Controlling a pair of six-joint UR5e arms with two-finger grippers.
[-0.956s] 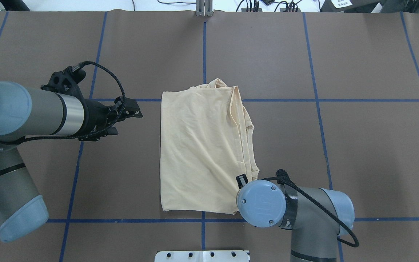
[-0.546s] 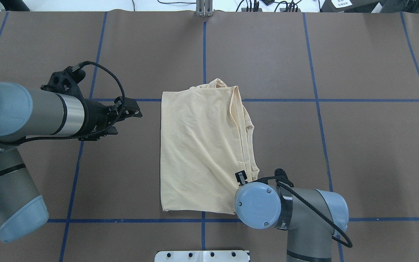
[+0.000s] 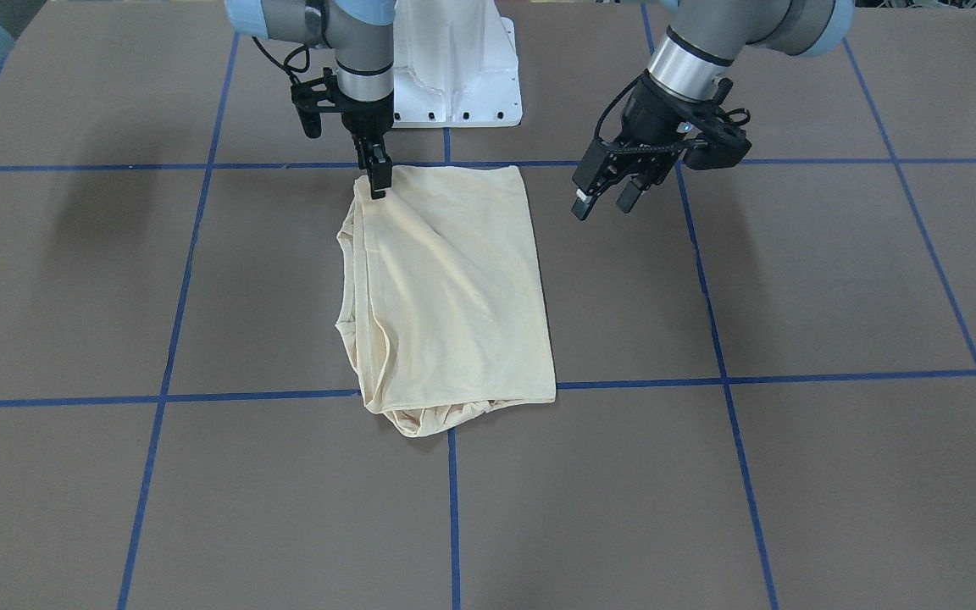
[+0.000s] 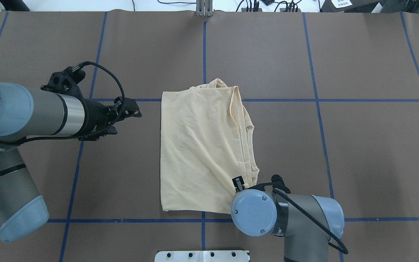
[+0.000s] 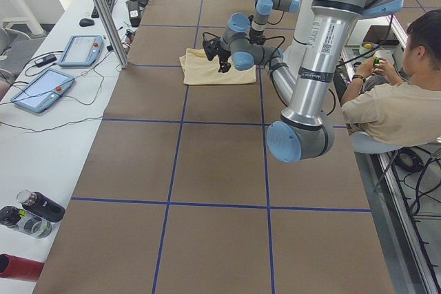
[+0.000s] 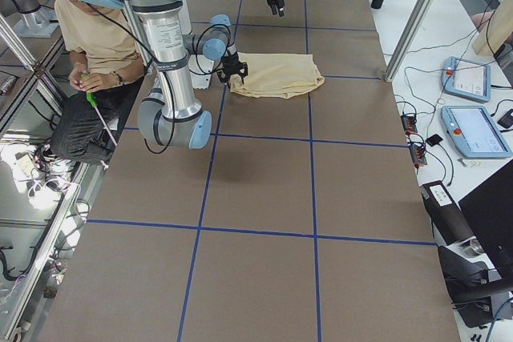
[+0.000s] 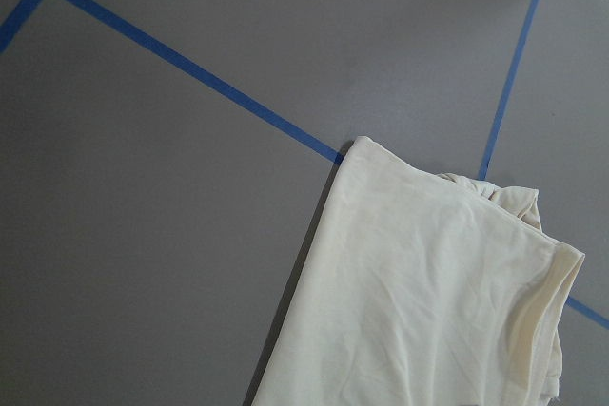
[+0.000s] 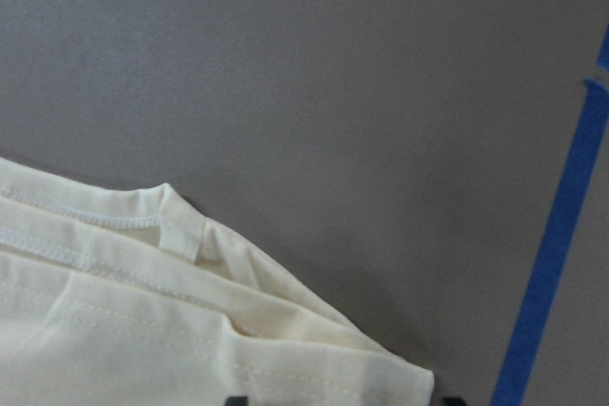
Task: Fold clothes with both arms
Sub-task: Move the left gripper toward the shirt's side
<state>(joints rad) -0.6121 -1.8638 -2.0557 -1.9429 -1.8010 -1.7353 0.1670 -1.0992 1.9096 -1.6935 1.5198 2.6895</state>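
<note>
the near corner of the folded cream-yellow fabric t-shirt (image 3: 454, 280) is touched by the black right gripper (image 3: 379, 186), whose grip cannot be told; the parted black left gripper (image 3: 602, 206) is held farther off

Cream T-shirt (image 4: 195, 153), seemingly folded lengthwise

Brown table (image 4: 376, 54) crossed by blue tape lines (image 4: 340, 100)

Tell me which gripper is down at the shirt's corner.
The right gripper, down at a corner of the shirt; the left gripper hangs open to the side, clear of it.
</note>
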